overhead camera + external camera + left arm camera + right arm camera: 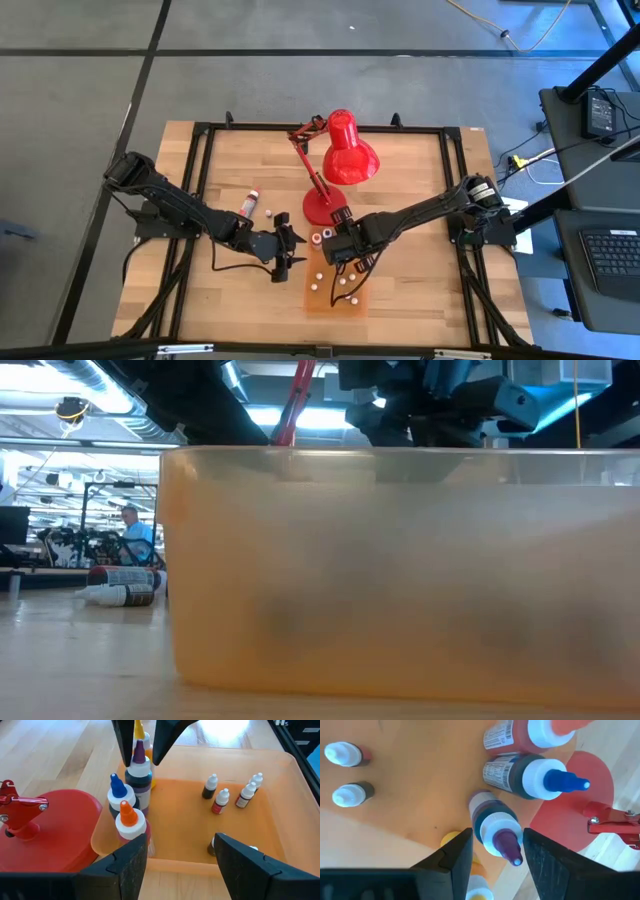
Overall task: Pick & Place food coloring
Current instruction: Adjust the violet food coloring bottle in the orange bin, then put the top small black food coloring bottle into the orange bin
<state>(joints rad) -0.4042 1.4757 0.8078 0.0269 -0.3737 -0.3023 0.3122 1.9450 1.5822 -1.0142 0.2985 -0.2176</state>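
A translucent orange tray (318, 298) sits near the table's front edge. At its corner beside the red lamp's base (55, 830), several bottles of food coloring stand upright: orange-capped (131, 822), blue-capped (119, 795), purple-capped (139, 775) and a yellow-tipped one (140, 731) behind. Several tiny white-capped dropper bottles (221, 801) stand farther in. My right gripper (497, 850) points down over the purple-capped bottle (497, 832), open, a finger on each side of its nozzle with a gap showing. My left gripper (180, 855) waits open just outside the tray's left wall.
The red desk lamp (345, 150) stands just behind the tray, its arm rising away from the bottles. A bigger bottle (248, 204) lies on its side on the wood at the left, with a small white-capped dropper bottle next to it. Bare wood spreads left and right of the tray.
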